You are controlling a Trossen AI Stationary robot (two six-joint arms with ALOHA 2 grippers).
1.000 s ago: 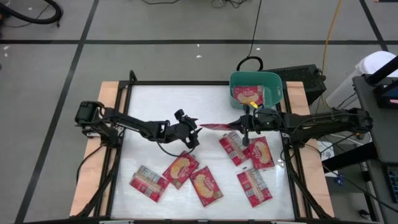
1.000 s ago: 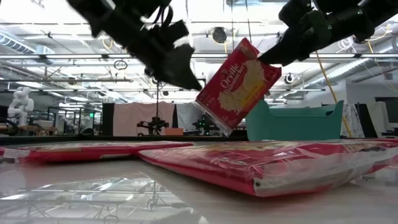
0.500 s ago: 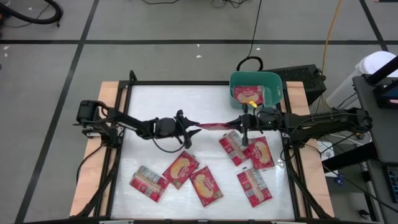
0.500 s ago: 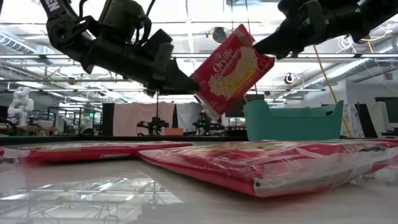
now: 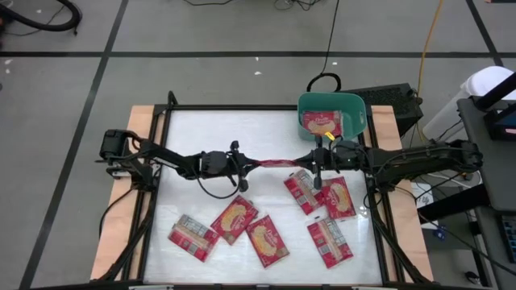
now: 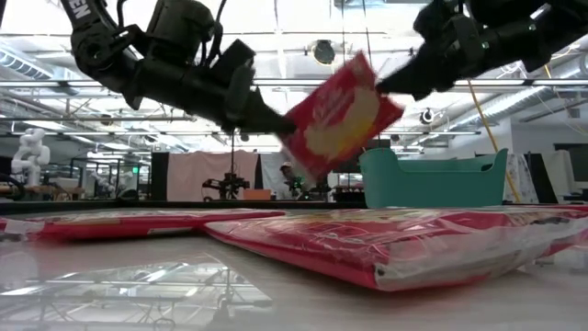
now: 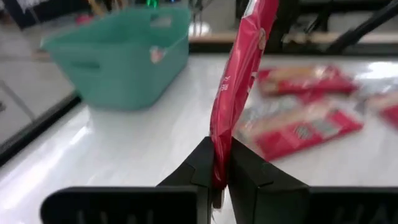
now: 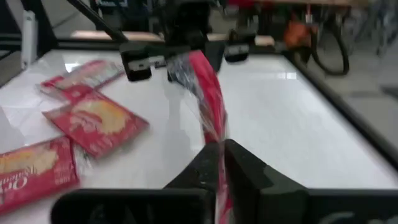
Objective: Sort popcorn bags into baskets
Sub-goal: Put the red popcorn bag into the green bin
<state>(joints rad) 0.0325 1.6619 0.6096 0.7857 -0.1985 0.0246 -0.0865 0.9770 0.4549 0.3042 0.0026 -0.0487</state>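
Red popcorn bag now pinched by left hand too.

little legible text, print on popcorn bags mostly blurred

I note the popcorn bags as glossy, crinkled plastic film. Basket at one o'clock: smooth teal plastic, matt. Surface glossy white, mirror-like, bare wood edging. Both tools: matt black plastic.

One red popcorn bag aloft mid-table, six more flat, one inside teal basket.
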